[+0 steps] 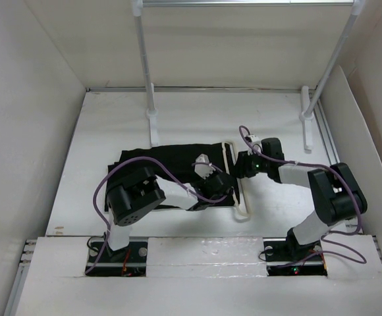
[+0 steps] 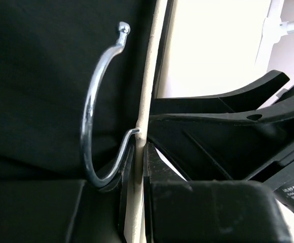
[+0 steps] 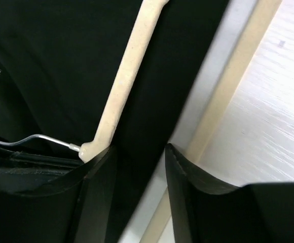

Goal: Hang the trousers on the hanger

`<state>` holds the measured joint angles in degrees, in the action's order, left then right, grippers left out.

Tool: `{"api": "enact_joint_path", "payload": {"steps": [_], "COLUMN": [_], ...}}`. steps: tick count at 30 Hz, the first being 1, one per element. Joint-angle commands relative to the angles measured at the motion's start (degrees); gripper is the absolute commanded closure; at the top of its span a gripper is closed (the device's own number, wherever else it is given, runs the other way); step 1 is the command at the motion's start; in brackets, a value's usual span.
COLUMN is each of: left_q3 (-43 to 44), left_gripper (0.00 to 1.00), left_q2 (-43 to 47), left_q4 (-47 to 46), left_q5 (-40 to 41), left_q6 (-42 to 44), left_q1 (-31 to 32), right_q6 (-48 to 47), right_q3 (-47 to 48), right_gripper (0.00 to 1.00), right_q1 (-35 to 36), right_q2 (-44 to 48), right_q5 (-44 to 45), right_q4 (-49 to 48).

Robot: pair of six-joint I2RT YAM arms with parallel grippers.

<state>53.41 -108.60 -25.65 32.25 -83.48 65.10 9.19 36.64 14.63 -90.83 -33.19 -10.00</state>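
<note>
The black trousers [image 1: 164, 161] lie flat on the table, left of centre. The cream hanger [image 1: 242, 205] lies along their right edge. My left gripper [image 1: 220, 184] is shut on the hanger's thin cream bar [image 2: 146, 101], right beside the base of its metal hook [image 2: 89, 116], which curves over the black cloth [image 2: 35, 76]. My right gripper [image 1: 244, 164] is open. Its fingers [image 3: 94, 197] straddle a strip of black trouser cloth [image 3: 152, 101] between the hanger's upper arm [image 3: 121, 86] and its lower bar [image 3: 230, 83]. The right gripper [image 2: 228, 136] also shows in the left wrist view.
Two white rack poles [image 1: 145, 66] [image 1: 329, 66] rise from feet [image 1: 154, 128] [image 1: 307, 128] on the far part of the table. White walls close in the left, right and back. Purple cables loop over both arms.
</note>
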Motion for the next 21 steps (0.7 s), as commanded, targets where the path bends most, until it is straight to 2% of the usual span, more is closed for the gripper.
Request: {"api": "enact_joint_path", "payload": {"steps": [1,2,4,5,8,15,18,21], "left_q3": [-1.64,-1.64,-1.55,-1.64,-1.99,-3.57,-2.79,-3.92], "left_gripper": [1.0,1.0,1.0,1.0,1.0,1.0,1.0,1.0], "left_q2": [3.3,3.39,3.39,3.39,2.95,2.95,2.16,3.04], "left_q4": [4.12,4.12,4.73,4.73,4.2,3.68,6.11,6.92], "left_q5": [0.97,0.89,1.06,1.06,0.36,-0.34,-0.26,-0.08], "left_q6": [0.68,0.95,1.22,1.3,1.92,3.14,5.17,5.78], "left_q1": [-0.85,-1.37,-1.38,-1.38,-1.38,-3.05,-3.67,-3.67], "right_q6": [2.84,3.46,4.16,4.6,4.69,1.71,-2.58,-4.44], "right_q3": [-1.92,-2.19,-2.54,-2.54,-2.98,-1.85,1.48,3.08], "right_gripper": [0.51,0.64,0.72,0.83,1.0,1.0,1.0,1.0], "right_q1": [1.01,1.01,0.4,0.4,-0.83,-5.75,-9.87,-12.25], "right_q2": [-2.86,-3.3,-4.27,-4.53,-3.31,8.46,11.19,10.5], "right_q5": [-1.78,-2.05,-3.45,-3.55,-3.46,-2.67,-3.11,-3.02], "right_q4": [-3.97,-4.41,-6.61,-6.7,-6.7,1.9,9.34,12.45]}}
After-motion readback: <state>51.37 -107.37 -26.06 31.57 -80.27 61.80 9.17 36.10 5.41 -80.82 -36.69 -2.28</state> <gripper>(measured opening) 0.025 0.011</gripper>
